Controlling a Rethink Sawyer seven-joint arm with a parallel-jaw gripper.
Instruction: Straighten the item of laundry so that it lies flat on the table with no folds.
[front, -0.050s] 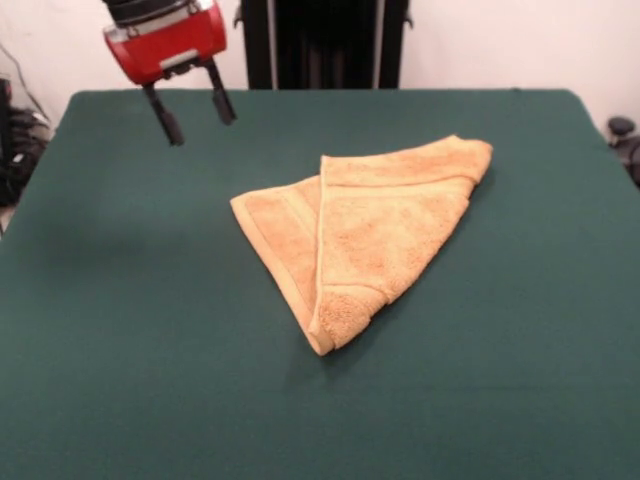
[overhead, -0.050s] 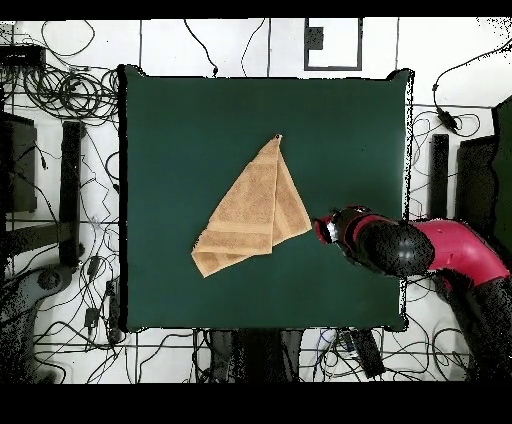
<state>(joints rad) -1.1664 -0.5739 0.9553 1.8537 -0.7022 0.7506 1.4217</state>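
Observation:
The item of laundry (front, -0.050s: 360, 235) is an orange-tan terry towel lying near the middle of the green table (front, -0.050s: 120, 330), folded over on itself into a rough triangle with one layer overlapping another. In the overhead view the item of laundry (overhead, -0.050s: 255, 210) tapers to a point toward the far edge of the table (overhead, -0.050s: 180, 120). My gripper (front, -0.050s: 196, 116) hangs open above the far left part of the table in the front view, well apart from the towel, with nothing between its two black fingers. From overhead the gripper (overhead, -0.050s: 325, 229) sits just right of the towel, under the red arm.
Cables and stands (overhead, -0.050s: 60, 120) crowd the floor around the table in the overhead view. The black pedestal (front, -0.050s: 320, 45) rises behind the table's far edge. Dark equipment (front, -0.050s: 15, 140) sits off the table's left side.

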